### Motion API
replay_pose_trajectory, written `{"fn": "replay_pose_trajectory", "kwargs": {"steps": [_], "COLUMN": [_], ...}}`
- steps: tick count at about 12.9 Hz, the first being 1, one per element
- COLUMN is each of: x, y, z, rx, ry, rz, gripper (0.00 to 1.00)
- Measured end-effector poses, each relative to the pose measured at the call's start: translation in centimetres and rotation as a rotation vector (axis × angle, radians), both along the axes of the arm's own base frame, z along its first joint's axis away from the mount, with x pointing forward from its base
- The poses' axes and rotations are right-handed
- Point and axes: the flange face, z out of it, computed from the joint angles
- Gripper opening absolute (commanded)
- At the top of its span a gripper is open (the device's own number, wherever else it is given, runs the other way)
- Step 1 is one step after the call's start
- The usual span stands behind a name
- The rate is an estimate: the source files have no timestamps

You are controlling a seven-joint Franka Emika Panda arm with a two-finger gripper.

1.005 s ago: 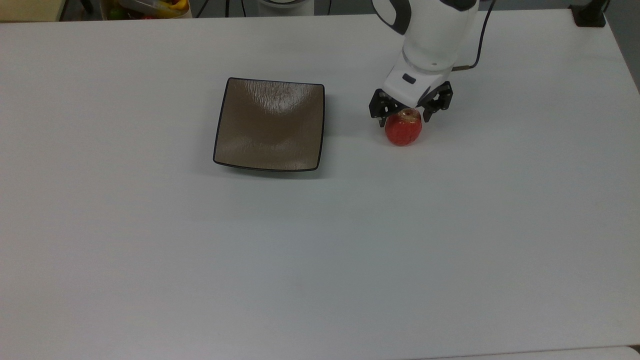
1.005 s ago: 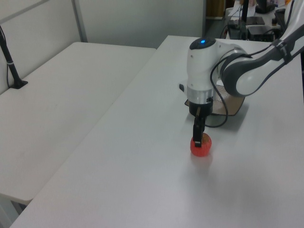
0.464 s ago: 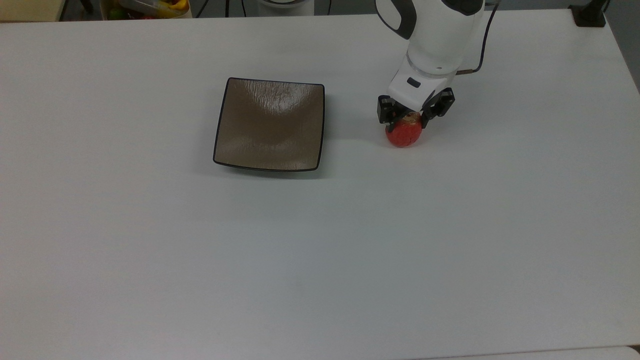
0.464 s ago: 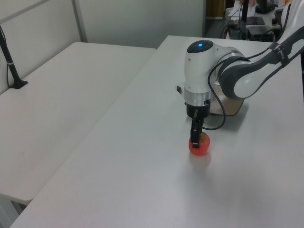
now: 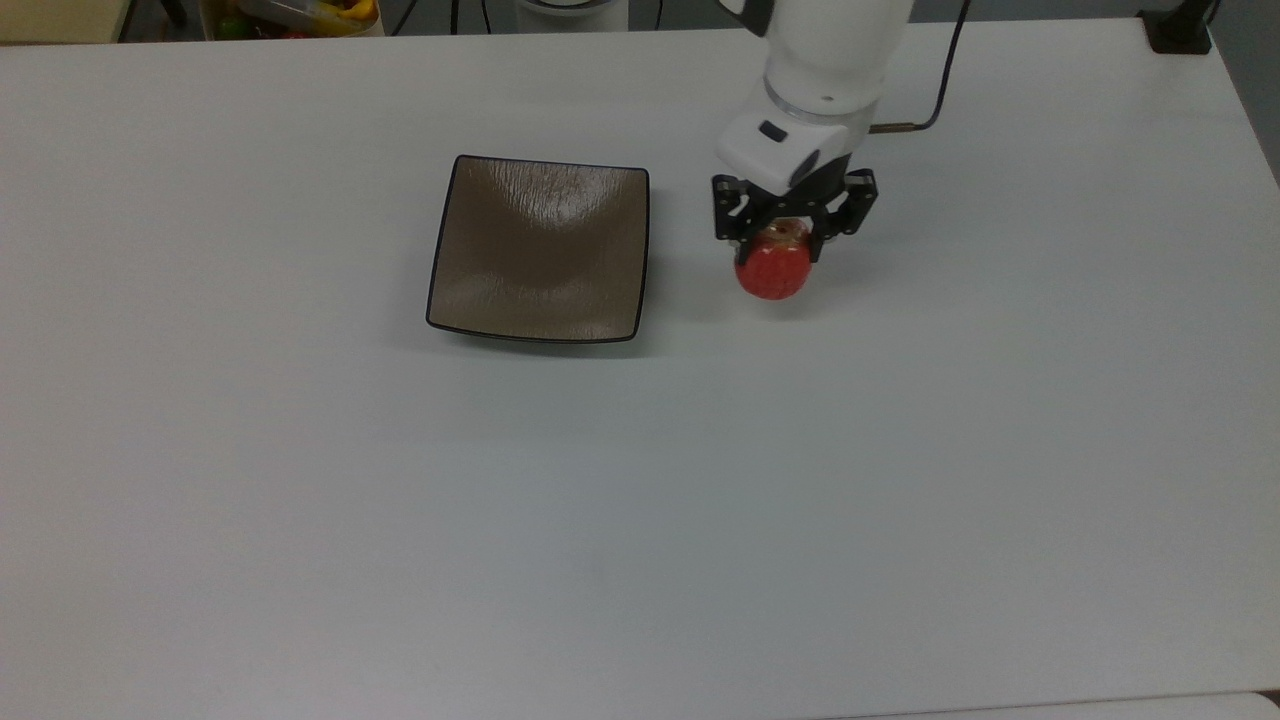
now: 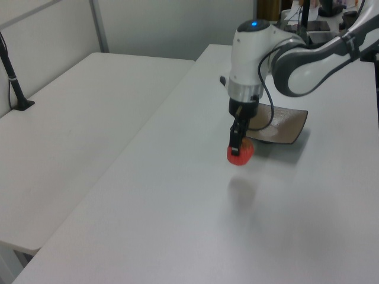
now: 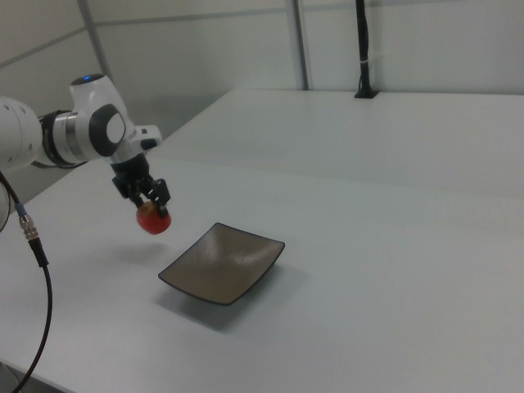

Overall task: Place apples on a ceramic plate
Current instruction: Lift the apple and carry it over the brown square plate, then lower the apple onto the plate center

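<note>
The gripper (image 5: 787,240), closed on the apple (image 5: 773,265) and holding it clear of the desk (image 5: 900,480), hangs just beside the ceramic plate (image 5: 540,250), which lies toward the top view's left of the apple.

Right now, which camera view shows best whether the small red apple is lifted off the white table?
The left view: the small red apple hangs in the gripper above its shadow. The right view shows it lifted too. The top view shows it from above, height unclear.

White tables (image 5: 640,500) side by side, pale partition walls (image 7: 205,41) behind
</note>
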Motion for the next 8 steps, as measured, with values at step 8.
{"fn": "replay_pose_trajectory", "kwargs": {"steps": [8], "x": [0.5], "y": [-12.5], "z": [3.9], "rx": [-0.091], "ry": [0.067], "rz": [-0.052], "gripper": [0.47]}}
